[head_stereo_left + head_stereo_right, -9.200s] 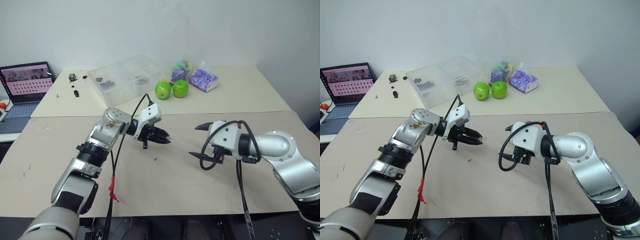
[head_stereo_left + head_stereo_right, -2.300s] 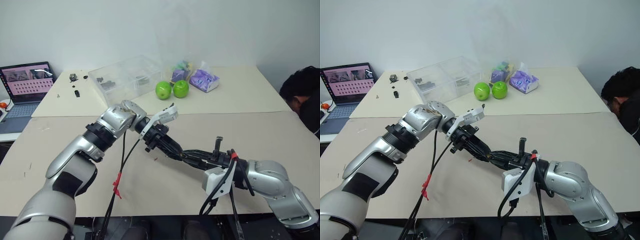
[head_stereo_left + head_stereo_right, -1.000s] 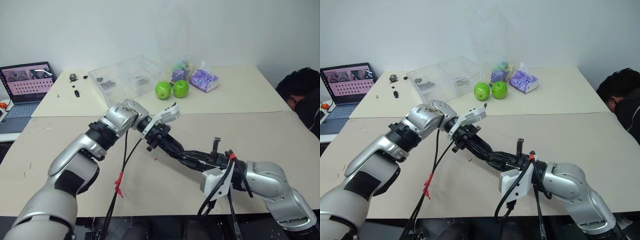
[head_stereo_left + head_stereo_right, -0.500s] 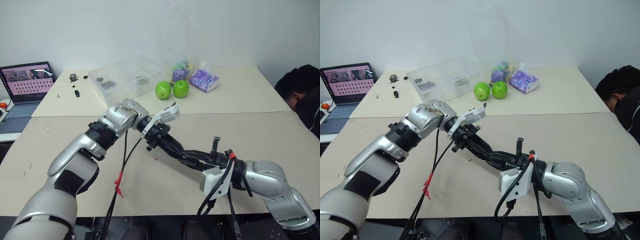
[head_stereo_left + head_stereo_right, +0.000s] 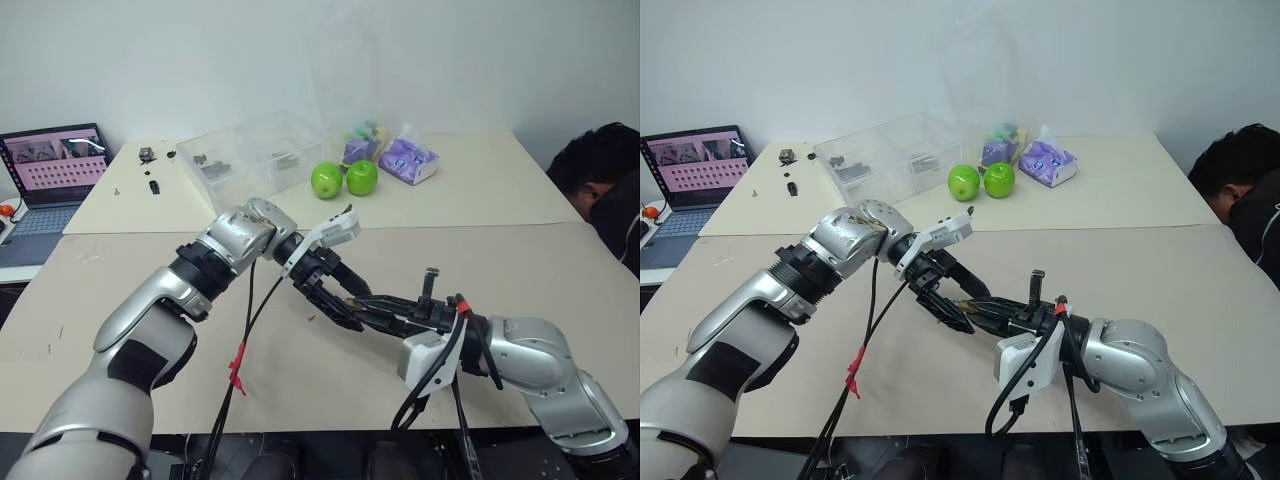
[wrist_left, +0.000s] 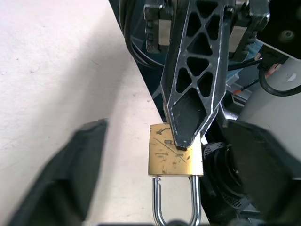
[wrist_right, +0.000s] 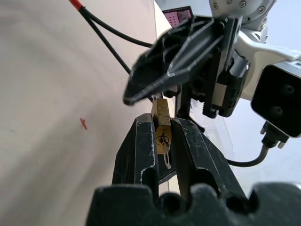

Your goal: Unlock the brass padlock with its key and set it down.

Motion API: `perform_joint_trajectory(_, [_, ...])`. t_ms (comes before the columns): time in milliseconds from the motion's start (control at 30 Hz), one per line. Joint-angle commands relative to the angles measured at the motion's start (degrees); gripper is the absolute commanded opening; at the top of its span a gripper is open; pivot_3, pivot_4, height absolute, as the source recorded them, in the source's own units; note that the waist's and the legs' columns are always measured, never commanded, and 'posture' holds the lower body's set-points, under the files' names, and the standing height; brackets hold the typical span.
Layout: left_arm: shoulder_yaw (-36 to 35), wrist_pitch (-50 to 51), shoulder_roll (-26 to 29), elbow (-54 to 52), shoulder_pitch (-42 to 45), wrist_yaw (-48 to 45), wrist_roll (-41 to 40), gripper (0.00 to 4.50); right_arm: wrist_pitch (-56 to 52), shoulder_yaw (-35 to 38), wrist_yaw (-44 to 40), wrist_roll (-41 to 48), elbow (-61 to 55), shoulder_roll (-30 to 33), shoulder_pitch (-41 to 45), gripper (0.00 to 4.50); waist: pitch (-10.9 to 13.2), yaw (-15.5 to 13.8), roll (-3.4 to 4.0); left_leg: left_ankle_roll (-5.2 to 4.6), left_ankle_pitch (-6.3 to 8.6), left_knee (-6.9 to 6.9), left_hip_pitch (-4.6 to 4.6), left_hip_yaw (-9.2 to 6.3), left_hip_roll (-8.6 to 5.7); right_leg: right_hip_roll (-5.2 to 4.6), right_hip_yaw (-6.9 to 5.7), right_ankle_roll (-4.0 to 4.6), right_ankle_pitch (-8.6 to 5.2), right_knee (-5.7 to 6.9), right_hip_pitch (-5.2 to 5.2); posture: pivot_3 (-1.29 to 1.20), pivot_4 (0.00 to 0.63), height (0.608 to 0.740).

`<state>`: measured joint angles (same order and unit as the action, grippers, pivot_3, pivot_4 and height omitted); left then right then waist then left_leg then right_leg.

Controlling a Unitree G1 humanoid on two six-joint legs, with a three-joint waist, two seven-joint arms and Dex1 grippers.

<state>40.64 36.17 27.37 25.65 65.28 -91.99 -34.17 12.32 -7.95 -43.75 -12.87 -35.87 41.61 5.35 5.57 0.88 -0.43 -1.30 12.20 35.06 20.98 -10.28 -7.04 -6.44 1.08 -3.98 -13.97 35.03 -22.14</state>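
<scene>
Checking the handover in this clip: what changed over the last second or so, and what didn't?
The left gripper spread its fingers wide and let go of the brass padlock. The right gripper has shut on the padlock body, the key hanging from it. Both arms kept their places above the table; the apples and clear box are unmoved.

Head eyes overlook the table (image 5: 560, 250); wrist cameras sit close

An open laptop (image 5: 55, 165) sits far left. A clear plastic box (image 5: 255, 152), two green apples (image 5: 342, 179) and a purple packet (image 5: 405, 158) line the back table.
</scene>
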Motion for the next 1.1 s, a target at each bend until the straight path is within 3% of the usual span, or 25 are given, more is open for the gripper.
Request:
perform_joint_trajectory(33, [-0.1,0.5,1.8,-2.2,1.5,-0.5,-2.2,4.37,0.5,1.5,0.8,0.4,-1.2,0.0,0.5,0.12,0.0,0.1,0.0,0.0,0.0,0.0,0.0,0.0,0.0,0.0,0.0,0.0,0.0,0.0,0.0,0.0,0.15,0.74])
perform_joint_trajectory(367, [-3.4,-3.2,6.3,1.0,3.2,-0.5,-3.3,4.37,2.2,3.6,1.5,0.3,2.5,1.6,0.1,0.12,0.0,0.0,0.0,0.0,0.0,0.0,-0.01,0.0,0.0,0.0,0.0,0.0,0.0,0.0,0.0,0.0,0.15,0.74])
perform_joint_trajectory(600, [-12.0,-5.2,1.6,15.7,7.7,1.2,3.4,4.37,2.1,3.8,1.3,0.9,3.5,1.5,1.4,0.12,0.0,0.0,-0.01,0.0,0.0,-0.02,-0.03,0.01,-0.03,0.03,-0.02,-0.02,-0.01,-0.01,0.0,0.0,0.15,0.74])
perform_joint_trajectory(633, [-13.3,-5.3,0.7,17.2,7.7,2.7,4.5,3.86,1.9,3.8,1.4,0.9,3.4,1.4,1.6,0.12,0.0,0.0,-0.01,0.0,0.0,-0.01,-0.04,0.01,-0.03,0.02,-0.02,-0.03,-0.02,-0.03,0.03,0.0,0.15,0.74])
perform_joint_trajectory(667, [-14.3,-5.8,0.0,18.1,7.3,3.7,5.6,3.73,1.7,3.8,1.4,1.0,3.4,1.3,1.8,0.12,0.0,0.0,-0.01,0.0,0.0,-0.01,-0.04,0.01,-0.04,0.02,-0.03,-0.03,-0.02,-0.03,0.03,0.0,0.15,0.74])
perform_joint_trajectory(700, [-15.0,-6.3,-0.6,18.4,6.7,4.4,6.6,3.15,1.5,3.8,1.4,1.1,3.3,1.3,2.0,0.12,0.0,0.0,-0.02,0.01,-0.01,0.0,-0.04,0.01,-0.04,0.02,-0.02,-0.03,-0.02,-0.02,0.03,0.0,0.15,0.74])
perform_joint_trajectory(767, [-16.0,-6.5,-1.2,17.6,5.2,4.3,8.2,2.6,1.2,3.8,1.3,1.1,3.0,1.2,2.1,0.12,0.0,0.1,-0.03,0.08,-0.05,0.02,0.0,0.0,-0.04,0.02,-0.02,-0.03,-0.01,-0.02,0.0,0.0,0.15,0.74])
perform_joint_trajectory(1033, [-18.1,0.3,-2.2,7.3,-1.6,3.3,9.4,0.01,0.8,4.5,1.2,1.5,3.5,1.6,2.8,0.12,0.0,0.4,-0.02,0.22,-0.13,0.02,0.0,0.0,-0.01,0.02,0.0,-0.02,-0.01,0.04,-0.01,0.0,0.15,0.74])
perform_joint_trajectory(1100, [-17.8,1.3,-1.8,4.6,-3.2,2.0,9.7,0.01,0.9,4.5,1.2,1.4,3.6,1.7,3.0,0.12,0.0,0.4,-0.01,0.18,-0.11,0.01,0.0,0.0,-0.01,0.02,0.0,-0.02,-0.01,0.03,-0.01,0.0,0.15,0.74])
